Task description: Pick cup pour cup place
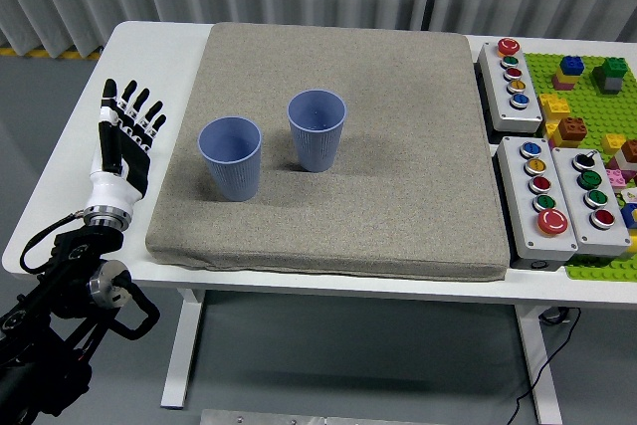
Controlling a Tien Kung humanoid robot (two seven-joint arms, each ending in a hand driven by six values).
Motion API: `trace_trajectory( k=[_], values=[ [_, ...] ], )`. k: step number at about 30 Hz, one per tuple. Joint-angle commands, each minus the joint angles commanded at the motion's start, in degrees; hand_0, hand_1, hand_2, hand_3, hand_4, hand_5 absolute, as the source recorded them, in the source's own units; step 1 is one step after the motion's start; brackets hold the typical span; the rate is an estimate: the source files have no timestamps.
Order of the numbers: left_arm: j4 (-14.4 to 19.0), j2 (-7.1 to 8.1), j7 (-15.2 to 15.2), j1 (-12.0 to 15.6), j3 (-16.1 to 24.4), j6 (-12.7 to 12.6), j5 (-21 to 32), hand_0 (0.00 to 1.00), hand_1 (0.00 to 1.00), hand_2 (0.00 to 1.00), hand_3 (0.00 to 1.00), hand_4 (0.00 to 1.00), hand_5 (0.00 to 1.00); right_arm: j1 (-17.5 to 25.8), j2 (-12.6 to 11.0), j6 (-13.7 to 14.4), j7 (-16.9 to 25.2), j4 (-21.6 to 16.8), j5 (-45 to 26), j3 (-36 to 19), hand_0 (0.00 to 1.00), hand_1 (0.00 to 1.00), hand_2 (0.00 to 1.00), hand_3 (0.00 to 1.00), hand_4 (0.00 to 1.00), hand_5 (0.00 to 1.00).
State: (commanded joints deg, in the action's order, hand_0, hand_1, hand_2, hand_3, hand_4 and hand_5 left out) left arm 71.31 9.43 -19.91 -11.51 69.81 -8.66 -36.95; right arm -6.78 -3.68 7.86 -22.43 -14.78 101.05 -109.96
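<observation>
Two blue ribbed plastic cups stand upright on a grey fabric mat. The nearer blue cup stands just to the right of the left robot hand, apart from it. The farther blue cup stands beyond the first cup, further right and slightly further away, close beside it without contact. The left robot hand is over the white tabletop at the mat's left edge, fingers straight, spread apart and holding nothing. Well to the right of the robot hand, past the mat, lie three grey push-button boxes and a green building-brick baseplate.
</observation>
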Motion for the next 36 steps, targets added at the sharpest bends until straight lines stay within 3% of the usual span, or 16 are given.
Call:
trace_trajectory(
  k=[17,26,36],
  values=[
    [2.03,0.82,1.05,0.99,-1.77,-0.16,-3.99,0.921,0.91,0.993,0.99,0.845,0.998,1.0,0.49,0.38,0.22,-0.06,-1.11,-0.01,0.642,0.607,0.512,0.59,0.002,0.002],
    [3.17,0.88,2.0,0.88,-0.85,0.11,-7.62,0.921,0.91,0.992,0.991,0.845,0.998,0.84,0.62,0.75,0.33,0.01,-1.41,-0.25,0.642,0.607,0.512,0.59,0.002,0.002],
    [3.47,0.68,2.12,0.95,-0.27,-0.02,-7.86,0.919,0.909,0.992,0.992,0.845,0.998,0.74,0.46,0.92,0.6,0.06,-1.75,-0.33,0.642,0.607,0.512,0.59,0.002,0.002]
  ],
)
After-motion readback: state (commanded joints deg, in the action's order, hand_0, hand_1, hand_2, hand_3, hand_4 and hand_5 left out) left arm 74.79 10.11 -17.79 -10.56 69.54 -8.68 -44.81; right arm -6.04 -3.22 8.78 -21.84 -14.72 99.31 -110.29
